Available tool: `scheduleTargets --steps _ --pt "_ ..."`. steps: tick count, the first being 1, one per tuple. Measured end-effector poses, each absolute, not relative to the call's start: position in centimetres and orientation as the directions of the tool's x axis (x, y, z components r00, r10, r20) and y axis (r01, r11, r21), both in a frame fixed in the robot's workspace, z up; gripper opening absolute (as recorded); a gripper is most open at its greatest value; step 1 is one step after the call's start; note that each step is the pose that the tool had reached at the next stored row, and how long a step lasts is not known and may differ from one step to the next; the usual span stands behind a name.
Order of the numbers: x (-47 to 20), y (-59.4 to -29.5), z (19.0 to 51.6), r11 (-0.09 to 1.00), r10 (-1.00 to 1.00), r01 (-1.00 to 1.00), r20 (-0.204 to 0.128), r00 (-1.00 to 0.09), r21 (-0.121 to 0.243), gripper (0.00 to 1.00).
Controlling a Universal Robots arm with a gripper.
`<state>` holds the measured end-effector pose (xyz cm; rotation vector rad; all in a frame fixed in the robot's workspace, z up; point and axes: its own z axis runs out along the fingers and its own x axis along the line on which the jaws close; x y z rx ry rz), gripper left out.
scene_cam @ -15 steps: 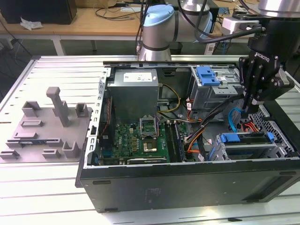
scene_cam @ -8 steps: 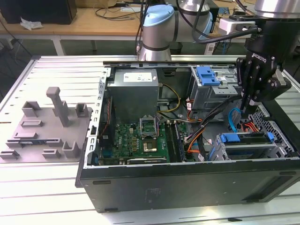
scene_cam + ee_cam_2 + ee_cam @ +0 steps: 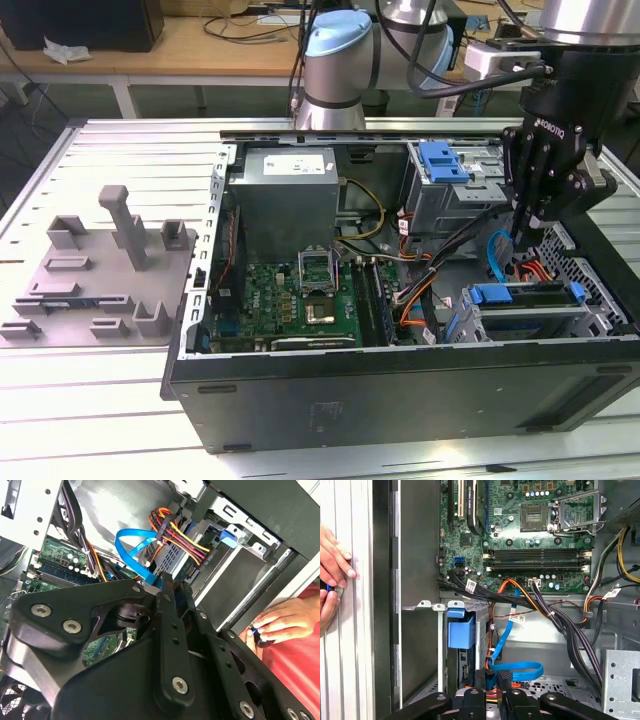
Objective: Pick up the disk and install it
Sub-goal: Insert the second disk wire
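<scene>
The disk lies flat in the lower drive bay at the front of the open computer case, on the exterior view's right. Its blue bracket faces the case interior and also shows in the first wrist view as a blue bracket. My gripper hangs just above and behind the bay, pointing down into the case with its fingers drawn together. A blue data cable loops right at the fingertips. Whether the fingers pinch that cable, I cannot tell.
A person's hands hold a small thing out past the case's outer edge beside the bay. Inside are the motherboard, a grey power-supply box, an upper cage with a blue latch and cable bundles. A grey fixture sits on the table at the left.
</scene>
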<state>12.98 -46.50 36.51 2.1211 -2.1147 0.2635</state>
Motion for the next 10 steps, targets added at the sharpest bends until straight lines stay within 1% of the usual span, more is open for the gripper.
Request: scheduleTargets --steps 10 --pt "12.87 -46.5 36.33 0.002 -0.976 -1.0 0.218 -0.008 -0.028 0.22"
